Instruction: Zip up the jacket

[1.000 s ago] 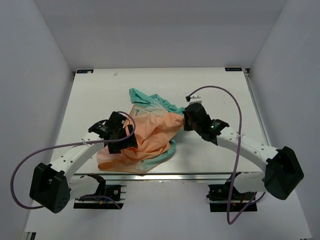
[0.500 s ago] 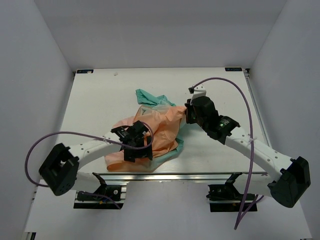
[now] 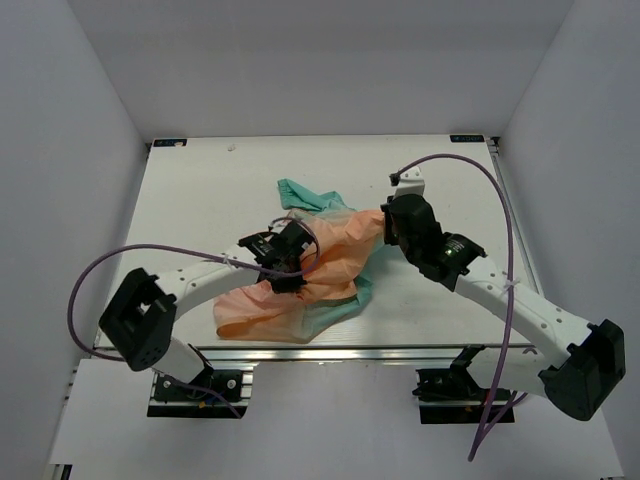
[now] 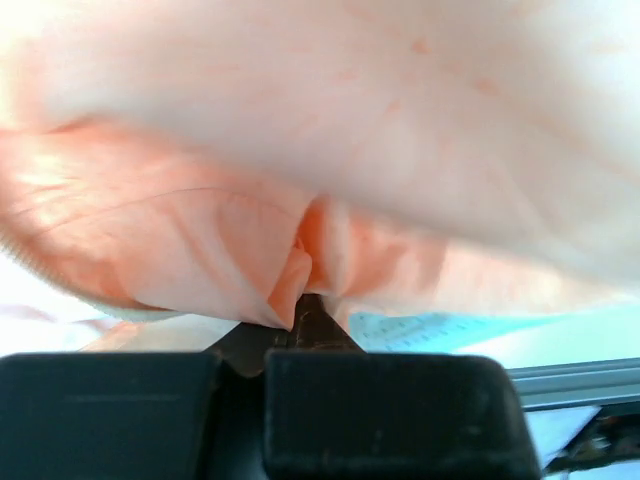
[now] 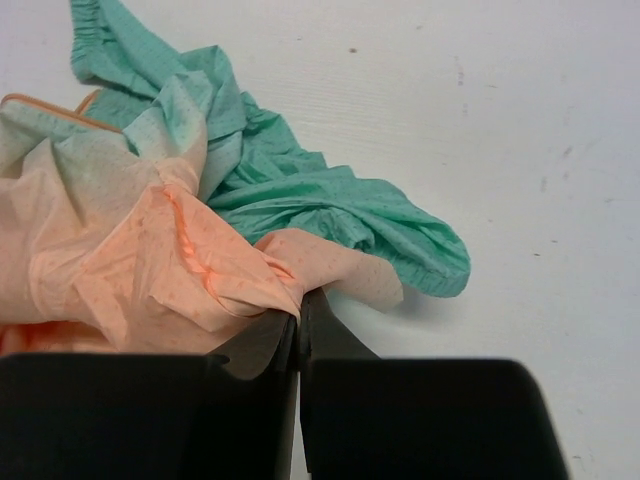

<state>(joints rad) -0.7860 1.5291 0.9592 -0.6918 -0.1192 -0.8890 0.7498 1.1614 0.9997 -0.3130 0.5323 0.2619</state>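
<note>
On the white table [image 3: 200,190], seen from above, the jacket [image 3: 335,255] lies as a crumpled heap near the middle. Its teal end trails toward 12 o'clock and its peach-orange bulk spreads toward 7 o'clock, close to the near edge. The garment is bunched and folded over itself, so the front opening cannot be made out.

The right gripper [image 5: 298,300] sits at the 3 o'clock edge of the heap. Its jaws are pressed together on a gathered tuft of orange cloth, with a teal fold lying just beside it on the table at 1 o'clock. The left gripper [image 4: 300,305] sits over the middle of the heap, and its jaws are likewise closed on a small pinch of orange fabric, which fills almost all of its wrist view. A puckered orange ridge [image 5: 188,235] runs up the cloth above the right jaws, but it cannot be told whether this is the zipper or only a seam. No slider shows in any view.

The step in hand appears to be spreading the jacket flat so the zipper can be found. To do it well, the two pinches would likely need to draw apart, one toward 9 and one toward 3. They should lift only enough to let folds fall open, and keep the thin cloth from slipping or dragging off the near edge. Zipping itself looks far off.

No container of any kind is in view.
</note>
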